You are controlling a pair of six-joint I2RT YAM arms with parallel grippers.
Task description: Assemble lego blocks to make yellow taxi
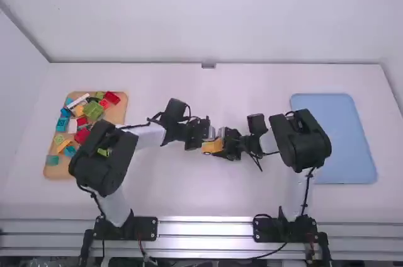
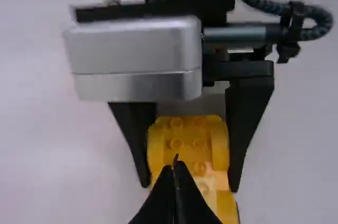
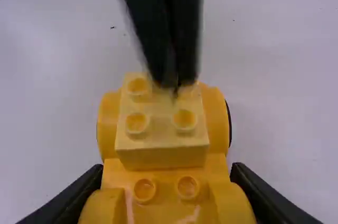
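Board: on your left of the table, partly under your left arm
Loose blocks: gathered on that board
Block build: near the table's middle, between your two arms
Top block: on the build, between its side pieces
Tray: on your right, partly hidden by your right arm

A blue tray lies at the right end of the white table. White walls stand beyond the table and along its left; a small grey fitting sits mid-way along the table's far edge. Metal rails run along its near edge.
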